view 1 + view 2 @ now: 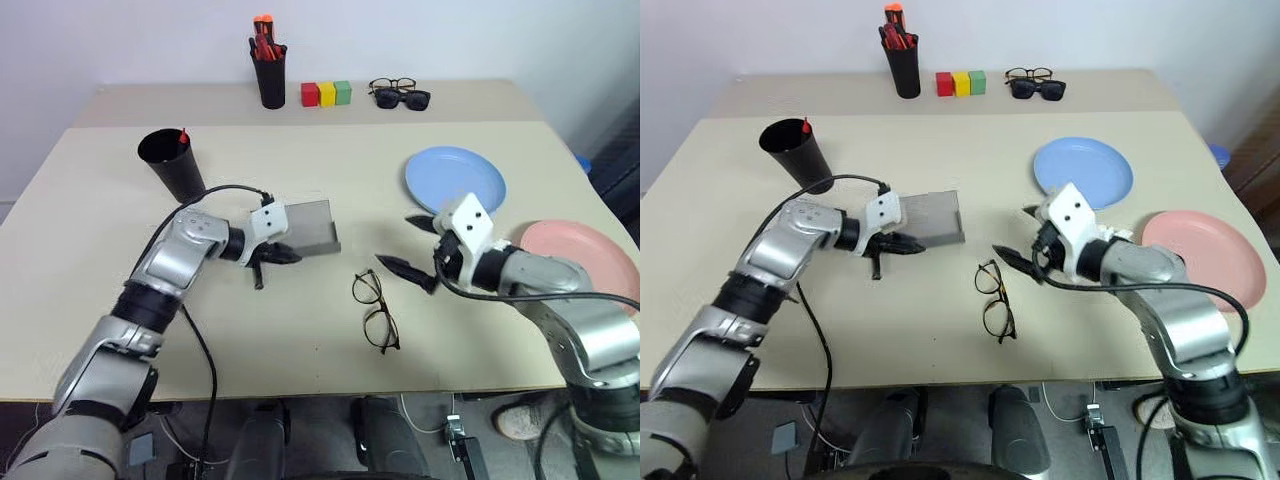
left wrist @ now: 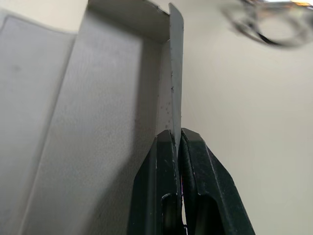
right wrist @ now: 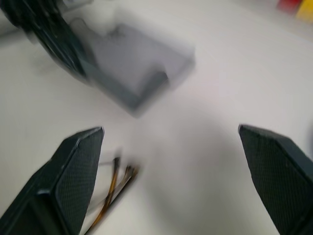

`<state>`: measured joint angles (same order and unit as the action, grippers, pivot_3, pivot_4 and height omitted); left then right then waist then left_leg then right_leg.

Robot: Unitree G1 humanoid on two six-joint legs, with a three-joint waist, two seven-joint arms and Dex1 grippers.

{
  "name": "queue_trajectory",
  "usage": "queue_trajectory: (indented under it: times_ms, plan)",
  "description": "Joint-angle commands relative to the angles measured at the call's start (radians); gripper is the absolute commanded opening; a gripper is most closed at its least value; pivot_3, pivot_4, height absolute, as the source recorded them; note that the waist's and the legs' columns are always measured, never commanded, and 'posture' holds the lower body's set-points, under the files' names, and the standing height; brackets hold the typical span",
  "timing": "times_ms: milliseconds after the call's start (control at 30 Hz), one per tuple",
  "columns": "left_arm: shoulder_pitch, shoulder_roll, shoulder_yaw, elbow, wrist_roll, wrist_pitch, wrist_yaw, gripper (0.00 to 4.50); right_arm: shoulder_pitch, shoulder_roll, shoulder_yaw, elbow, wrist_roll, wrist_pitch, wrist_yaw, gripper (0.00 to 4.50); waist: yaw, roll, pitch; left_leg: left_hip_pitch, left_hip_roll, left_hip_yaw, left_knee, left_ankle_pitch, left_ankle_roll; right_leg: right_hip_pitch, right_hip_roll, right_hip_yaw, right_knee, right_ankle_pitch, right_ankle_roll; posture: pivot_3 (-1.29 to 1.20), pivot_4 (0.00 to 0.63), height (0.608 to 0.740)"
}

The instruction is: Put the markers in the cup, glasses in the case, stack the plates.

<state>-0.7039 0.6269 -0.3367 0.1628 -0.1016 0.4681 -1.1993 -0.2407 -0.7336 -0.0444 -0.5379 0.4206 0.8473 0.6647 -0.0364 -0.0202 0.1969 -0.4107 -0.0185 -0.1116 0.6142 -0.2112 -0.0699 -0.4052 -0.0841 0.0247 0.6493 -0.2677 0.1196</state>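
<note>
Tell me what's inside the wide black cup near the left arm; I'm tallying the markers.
A red marker tip pokes above the rim of the wide black cup. The cup's dark wall covers the rest, so I cannot tell whether a second marker is inside.

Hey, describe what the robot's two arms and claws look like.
Both arms are silver-grey metal segments with black joint bands. Each wrist carries a white blocky housing. A black cable loops along each arm. The left claw and right claw each have two black tapered fingers with finely textured pads.
</note>
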Motion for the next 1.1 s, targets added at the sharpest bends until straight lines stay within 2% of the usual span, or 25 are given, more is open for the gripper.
queue_trajectory:
  times_ms: [33,133,267,367,533,633,733,833,867,967,1100]
  plan:
    - [0.028,0.033,0.015,-0.202,-0.045,0.114,-0.02,0.32,0.038,-0.018,-0.037,-0.081,0.067,0.128,-0.016,4.5,0.001,0.0,0.0,0.0,0.0,0.0,0.001,0.0,0.0,0.0,0.0,0.0,0.0,0.0,0.0,0.0,0.15,0.74]
    - [0.056,0.036,0.007,-0.255,-0.036,0.125,0.004,1.44,0.055,0.015,-0.052,-0.105,0.141,0.268,-0.047,4.5,0.002,0.0,0.0,0.0,0.0,0.0,0.001,0.0,0.001,0.001,0.0,0.0,0.0,0.0,0.0,0.0,0.15,0.74]
    - [0.081,0.032,0.007,-0.257,-0.01,0.035,0.028,3.47,0.022,0.096,-0.092,-0.104,0.212,0.424,-0.122,4.5,-0.004,0.0,0.0,0.001,0.0,0.0,0.001,0.0,0.001,0.001,0.0,0.0,0.0,0.0,0.0,0.0,0.15,0.74]
    - [0.103,0.028,0.044,-0.261,-0.043,-0.025,0.02,3.47,-0.001,0.142,-0.121,-0.103,0.248,0.505,-0.155,4.5,-0.003,0.0,0.0,0.001,0.0,0.0,0.001,0.0,0.001,0.001,0.0,0.0,0.0,0.0,0.0,0.0,0.15,0.74]
    - [0.153,0.044,0.108,-0.282,-0.082,-0.027,0.043,3.47,-0.013,0.205,-0.137,-0.086,0.274,0.597,-0.204,4.5,-0.002,0.0,0.0,0.001,0.0,0.0,0.001,-0.001,0.001,0.001,0.0,0.0,0.0,0.0,0.0,0.0,0.15,0.74]
    - [0.193,0.055,0.156,-0.311,-0.103,0.006,0.081,3.53,-0.016,0.266,-0.13,-0.064,0.288,0.649,-0.228,3.61,-0.004,0.0,0.0,0.001,0.0,0.0,0.001,-0.001,0.001,0.001,0.0,0.0,0.0,0.0,0.0,0.0,0.15,0.74]
    - [0.222,0.063,0.188,-0.331,-0.115,0.022,0.108,3.53,-0.024,0.284,-0.123,-0.056,0.282,0.663,-0.243,2.17,-0.004,0.0,0.0,0.001,0.0,0.0,0.001,-0.001,0.001,0.001,0.0,0.0,0.0,0.0,0.0,0.0,0.15,0.74]
    - [0.256,0.076,0.228,-0.344,-0.116,0.051,0.153,3.53,-0.039,0.288,-0.128,-0.053,0.285,0.678,-0.249,0.47,-0.004,0.0,0.0,0.001,0.0,0.0,0.001,-0.001,0.001,0.001,0.0,0.0,0.0,0.0,0.0,0.0,0.15,0.74]
    - [0.268,0.081,0.24,-0.35,-0.123,0.06,0.165,3.53,-0.043,0.28,-0.126,-0.055,0.283,0.68,-0.249,0.04,-0.005,0.0,0.0,0.001,0.0,0.0,0.0,-0.001,0.001,0.001,0.0,0.0,0.0,0.0,0.0,0.0,0.15,0.74]
    - [0.308,0.09,0.288,-0.381,-0.149,0.082,0.191,3.53,-0.064,0.229,-0.12,-0.074,0.28,0.68,-0.243,0.04,-0.004,0.0,0.0,0.001,0.0,0.0,0.0,-0.001,0.001,0.001,0.0,0.0,0.0,0.0,0.0,0.0,0.15,0.74]
    - [0.396,0.109,0.406,-0.398,-0.189,0.119,0.246,3.53,-0.193,0.06,-0.018,-0.126,0.252,0.549,-0.169,0.04,-0.009,0.001,0.0,0.001,0.0,0.001,0.0,-0.001,0.001,0.0,-0.001,0.0,0.0,0.0,0.0,0.0,0.15,0.74]
